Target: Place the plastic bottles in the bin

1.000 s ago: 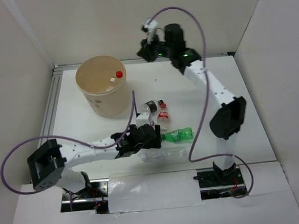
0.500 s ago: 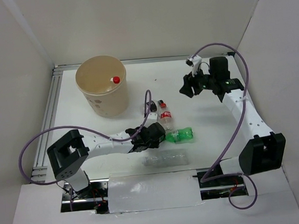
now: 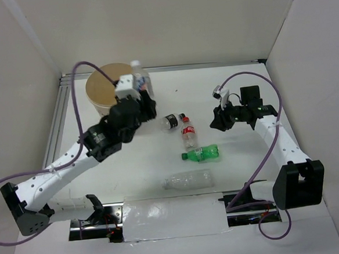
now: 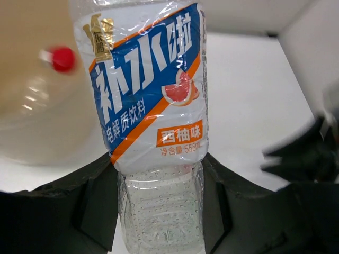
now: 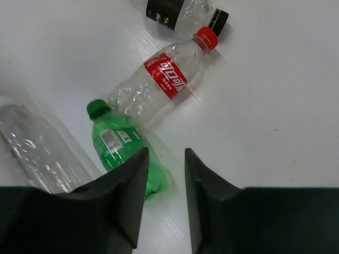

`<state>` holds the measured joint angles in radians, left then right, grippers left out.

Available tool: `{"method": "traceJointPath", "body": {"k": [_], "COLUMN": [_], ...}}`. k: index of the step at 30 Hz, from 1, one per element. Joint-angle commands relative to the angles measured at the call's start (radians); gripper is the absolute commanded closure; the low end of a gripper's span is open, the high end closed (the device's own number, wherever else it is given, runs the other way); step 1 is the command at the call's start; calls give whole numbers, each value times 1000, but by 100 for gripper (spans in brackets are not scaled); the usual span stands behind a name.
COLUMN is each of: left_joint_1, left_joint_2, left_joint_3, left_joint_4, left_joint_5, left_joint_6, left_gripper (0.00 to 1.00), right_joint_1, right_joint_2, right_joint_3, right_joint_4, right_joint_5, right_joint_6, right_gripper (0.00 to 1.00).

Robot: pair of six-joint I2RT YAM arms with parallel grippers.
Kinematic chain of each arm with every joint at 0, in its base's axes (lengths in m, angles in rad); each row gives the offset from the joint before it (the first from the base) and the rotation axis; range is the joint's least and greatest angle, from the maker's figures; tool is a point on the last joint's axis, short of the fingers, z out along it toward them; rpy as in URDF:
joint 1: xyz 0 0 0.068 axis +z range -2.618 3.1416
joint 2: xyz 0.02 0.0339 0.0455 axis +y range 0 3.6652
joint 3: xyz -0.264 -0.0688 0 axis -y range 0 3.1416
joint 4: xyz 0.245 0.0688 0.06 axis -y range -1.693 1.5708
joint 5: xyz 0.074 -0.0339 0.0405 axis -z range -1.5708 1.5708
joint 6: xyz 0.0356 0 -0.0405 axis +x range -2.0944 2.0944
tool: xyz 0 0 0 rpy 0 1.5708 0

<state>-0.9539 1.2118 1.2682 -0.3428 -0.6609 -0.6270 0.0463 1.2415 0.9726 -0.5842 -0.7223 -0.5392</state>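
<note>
My left gripper (image 3: 137,93) is shut on a clear plastic bottle (image 3: 140,75) with a blue, white and orange label (image 4: 151,100), held upright at the right rim of the tan bin (image 3: 100,92). A red-capped bottle (image 4: 62,58) lies inside the bin (image 4: 26,111). Several bottles lie on the table: a dark-labelled one (image 3: 170,121), a red-labelled one (image 3: 187,134), a green one (image 3: 201,154) and a crumpled clear one (image 3: 188,179). My right gripper (image 3: 218,121) hovers right of them. Its jaws stand close together with nothing between them, well above the table.
The white table (image 3: 242,87) is walled in on three sides. A metal rail (image 3: 56,129) runs along its left edge. White tape (image 3: 169,211) covers the near edge between the arm bases. The right arm's purple cable (image 3: 264,149) loops over the table's right side.
My left arm has lifted the blue-labelled bottle from the table's middle up to the bin's rim. My right arm has swung down and right, beside the bottles on the table, and its jaws have narrowed.
</note>
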Motion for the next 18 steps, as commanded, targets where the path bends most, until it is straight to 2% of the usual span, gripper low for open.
{"method": "traceJointPath", "body": {"k": [1, 2, 4, 6, 8, 11, 12, 13, 15, 16, 18], "left_joint_1": [182, 225, 334, 415, 479, 541, 559, 585, 596, 596, 596], "left_joint_2": [-8, 5, 46, 104, 138, 207, 222, 235, 258, 258, 238], "left_joint_3": [34, 46, 62, 95, 115, 141, 151, 164, 183, 192, 192], "left_joint_4": [76, 88, 97, 97, 88, 76, 64, 64, 50, 38, 37], "left_joint_5": [-48, -34, -23, -23, -23, 1, 18, 39, 52, 52, 76], "left_joint_6": [145, 157, 167, 167, 167, 167, 177, 177, 205, 216, 246], "left_gripper": [79, 77, 75, 75, 71, 62, 54, 28, 4, 0, 0], "right_joint_1": [-6, 3, 12, 39, 50, 76, 90, 90, 115, 115, 145], "right_joint_2": [-28, -28, -37, -37, -37, -14, -14, -1, 12, 21, 32], "right_joint_3": [-8, -8, -8, -8, -8, 1, 2, 2, 2, 2, 2], "right_joint_4": [-28, -43, -52, -62, -62, -81, -82, -82, -92, -92, -83], "right_joint_5": [-25, -25, -25, -16, 17, 35, 50, 61, 61, 70, 83], "right_joint_6": [-68, -77, -90, -105, -105, -131, -131, -143, -163, -163, -195], "right_gripper": [62, 70, 69, 45, 28, 20, 18, 11, 6, 6, 5]}}
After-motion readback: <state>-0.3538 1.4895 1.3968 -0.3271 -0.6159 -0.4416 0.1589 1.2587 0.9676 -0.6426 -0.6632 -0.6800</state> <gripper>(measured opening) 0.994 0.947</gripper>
